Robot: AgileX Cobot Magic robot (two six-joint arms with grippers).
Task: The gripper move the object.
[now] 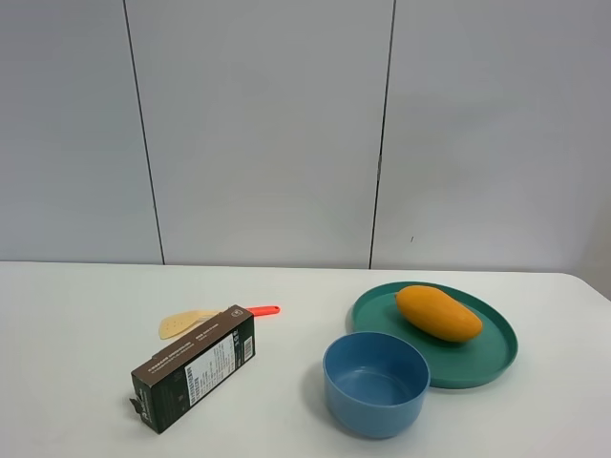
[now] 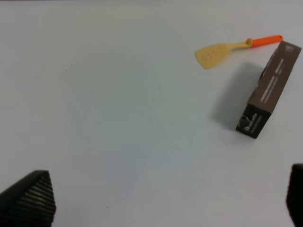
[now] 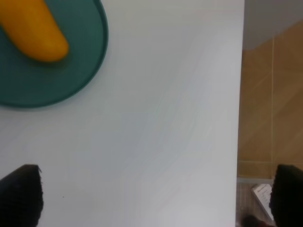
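One mango (image 1: pixel 438 313) lies on the one green plate (image 1: pixel 492 358), well clear of both grippers' spread, empty fingers (image 3: pixel 21 194); one bowl (image 1: pixel 375 383) sits beside the plate.

A white desk (image 1: pixel 76 382) carries a dark carton (image 1: pixel 194 381) lying on its side, a tan spatula (image 1: pixel 191 322) just behind it, a blue bowl (image 1: pixel 375 384), and a green plate (image 1: pixel 487 358) touching the bowl.

fruit (image 1: pixel 438 313) on plate (image 1: pixel 496 358) — bowl (image 1: pixel 375 384) in front, carton (image 1: pixel 194 368) left.
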